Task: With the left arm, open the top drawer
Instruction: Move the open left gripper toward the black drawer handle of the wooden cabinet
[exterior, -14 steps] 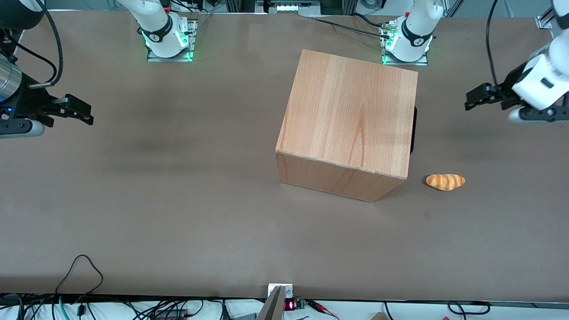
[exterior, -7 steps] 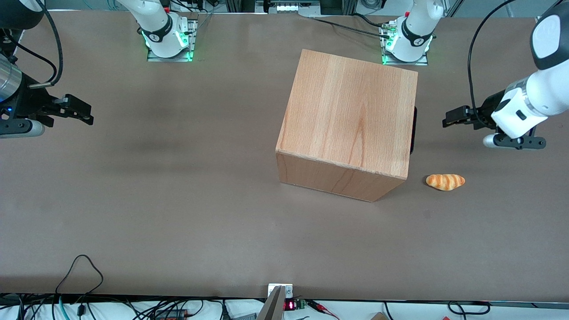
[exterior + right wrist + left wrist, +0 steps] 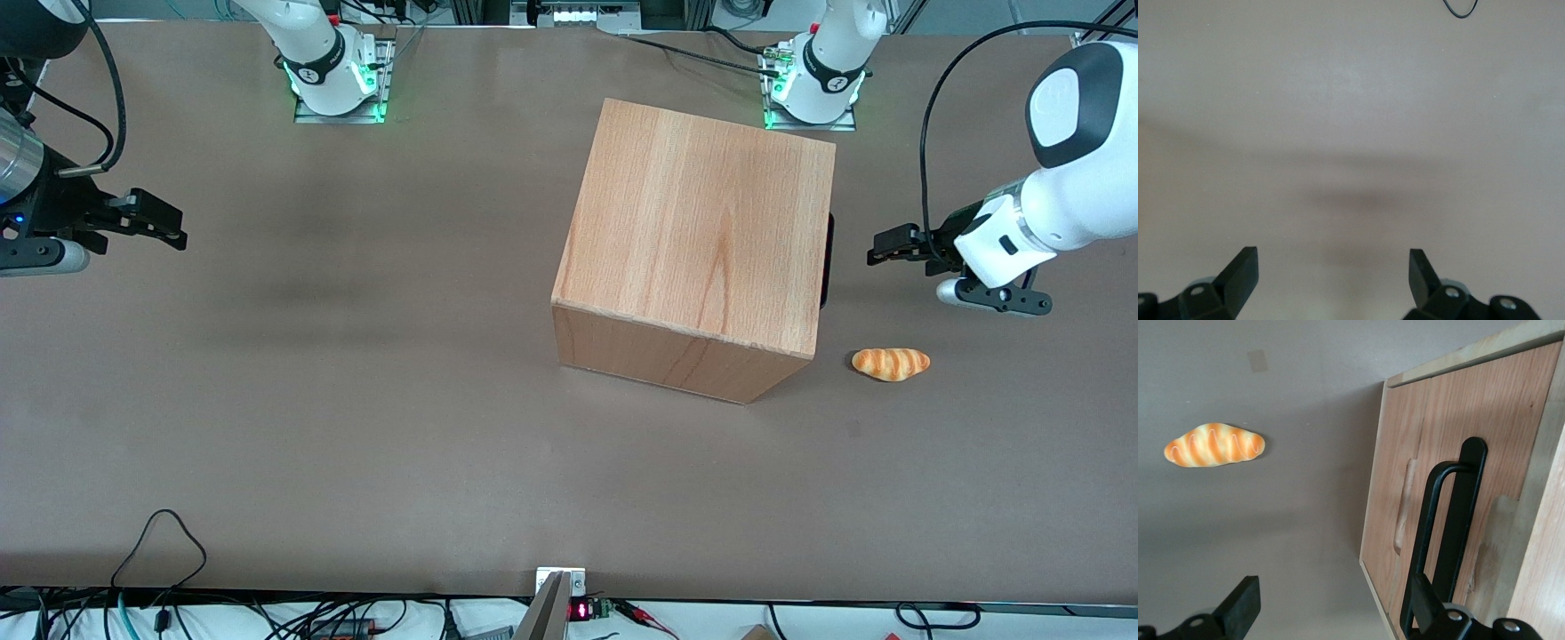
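Front view: your left arm (image 3: 1058, 213) reaches in from the working arm's end of the table, and its gripper (image 3: 880, 249) hangs above the tabletop (image 3: 356, 400), level with the cabinet's (image 3: 702, 231) handle side and clear of it. The fingertips point at that side. From this angle you cannot judge the gap between them. Of the top drawer you see only a thin black strip, its handle (image 3: 829, 262), standing proud of the cabinet edge that faces the gripper. The strip's long axis runs along that face, toward and away from the camera. The drawer front itself is not visible here. A bread roll (image 3: 891, 364) lies on the table nearer the camera than the gripper, just off the cabinet's near corner, apart from both.

Left wrist view: here you get what the front view withholds. The gripper (image 3: 1331, 607) is spread wide, with nothing between its fingers (image 3: 1241, 607). The top drawer (image 3: 1438, 467) presents its flat wooden front at a slant to the gripper. The panel sits within the cabinet frame, with no pulled-out gap visible. The handle (image 3: 1448, 540) is a black bar loop standing off the panel, its long axis parallel to the panel's long edge. One finger overlaps the handle's end in this view; contact cannot be confirmed. The bread roll (image 3: 1215, 445) lies on the table off to the open finger's side.

Right wrist view: tabletop, a bit of black cable at the top edge, and the gripper's two open fingers.
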Motion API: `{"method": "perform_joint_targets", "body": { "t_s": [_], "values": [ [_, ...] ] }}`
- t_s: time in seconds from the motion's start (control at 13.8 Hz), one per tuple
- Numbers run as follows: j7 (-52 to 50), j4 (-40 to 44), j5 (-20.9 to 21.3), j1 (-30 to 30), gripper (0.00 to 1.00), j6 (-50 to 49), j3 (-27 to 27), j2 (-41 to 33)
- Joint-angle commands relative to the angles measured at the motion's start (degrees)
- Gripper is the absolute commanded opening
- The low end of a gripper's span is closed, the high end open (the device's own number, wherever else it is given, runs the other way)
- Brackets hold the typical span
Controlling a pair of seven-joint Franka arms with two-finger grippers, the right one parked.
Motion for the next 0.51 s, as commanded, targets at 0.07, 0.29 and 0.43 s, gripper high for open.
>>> {"method": "perform_joint_targets", "body": {
  "t_s": [0.07,0.29,0.43],
  "values": [
    [4.05,-3.0,-4.62,0.37,1.0,3.34,0.09,0.41],
    [4.41,-3.36,-5.5,-0.16,1.0,3.96,-0.26,1.2],
    [4.41,-3.36,-6.03,-0.16,1.0,4.05,-0.7,1.56]
  ]
}}
